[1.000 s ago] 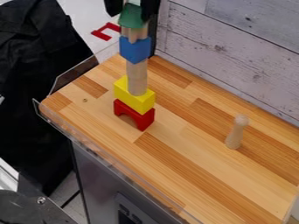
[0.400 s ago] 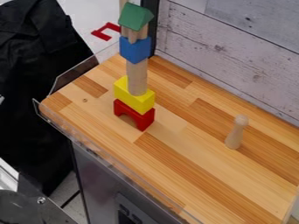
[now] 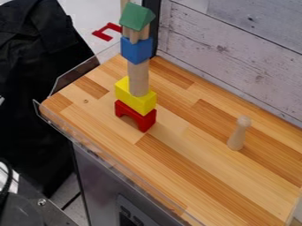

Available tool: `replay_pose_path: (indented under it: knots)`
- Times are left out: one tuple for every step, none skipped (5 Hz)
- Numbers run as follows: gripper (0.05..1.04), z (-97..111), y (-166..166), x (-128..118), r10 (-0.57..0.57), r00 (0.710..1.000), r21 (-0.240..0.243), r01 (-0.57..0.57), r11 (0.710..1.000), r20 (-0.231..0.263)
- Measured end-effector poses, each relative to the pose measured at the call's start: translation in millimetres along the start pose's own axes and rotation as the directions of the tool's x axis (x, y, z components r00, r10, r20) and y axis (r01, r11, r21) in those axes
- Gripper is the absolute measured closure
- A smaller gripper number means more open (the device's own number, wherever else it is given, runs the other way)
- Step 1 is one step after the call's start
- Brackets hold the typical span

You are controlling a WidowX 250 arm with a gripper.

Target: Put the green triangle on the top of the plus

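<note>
the green triangle (image 3: 137,16) sits near twelve o'clock, resting on the wooden plus (image 3: 135,34). below that, my tower runs down through a blue block (image 3: 135,50), a wooden cylinder (image 3: 138,78), a yellow block (image 3: 135,96) and a red arch (image 3: 136,115) on the wooden counter (image 3: 189,163). a wooden peg (image 3: 238,133) stands between three and four o'clock. i cannot tell whether my gripper is apart or together.

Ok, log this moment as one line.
placement: looks done | green triangle: atop plus | blue block: under plus | wooden peg: upright on counter
</note>
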State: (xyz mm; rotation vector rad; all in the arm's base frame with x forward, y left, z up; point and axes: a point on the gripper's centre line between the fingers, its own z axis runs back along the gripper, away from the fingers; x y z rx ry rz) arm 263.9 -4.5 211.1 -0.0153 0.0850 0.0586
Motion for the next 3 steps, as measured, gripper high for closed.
replay_pose_path:
  knots:
    - [0.083,-21,-34,-1,-0.072,0.997,0.022,0.073,0.997,-0.042]
    - [0.083,-37,-59,-4,-0.113,0.991,0.009,0.114,0.993,-0.076]
    - [0.083,-49,-72,-3,-0.133,0.986,0.001,0.134,0.991,-0.097]
